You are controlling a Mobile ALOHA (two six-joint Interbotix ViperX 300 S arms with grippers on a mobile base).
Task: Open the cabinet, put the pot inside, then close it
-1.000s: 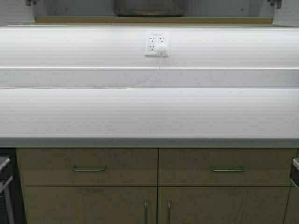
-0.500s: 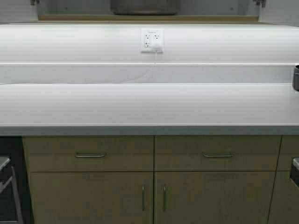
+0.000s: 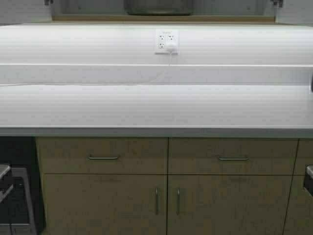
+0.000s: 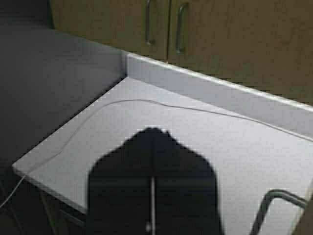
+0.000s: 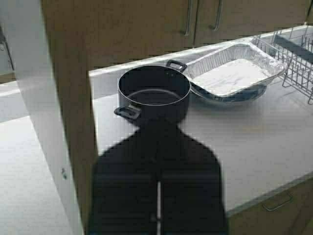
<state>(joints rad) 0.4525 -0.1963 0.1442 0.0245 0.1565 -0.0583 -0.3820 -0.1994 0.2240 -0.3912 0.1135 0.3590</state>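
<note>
A white bench [image 3: 156,105] spans mid-frame; the pot [image 3: 159,6] sits top centre. Left pincer [image 4: 152,142] and right pincer [image 5: 157,132] are pressed together.

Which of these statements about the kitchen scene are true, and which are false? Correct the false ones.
1. A plug sits in the wall outlet above the countertop. True.
2. The lower cabinet doors under the drawers stand open. False: both are shut, with their handles side by side at the middle.
3. A foil tray lies next to the dark pot on the counter. True.
4. The dark pot has a lid on it. False: it has no lid, and its inside shows.
</note>
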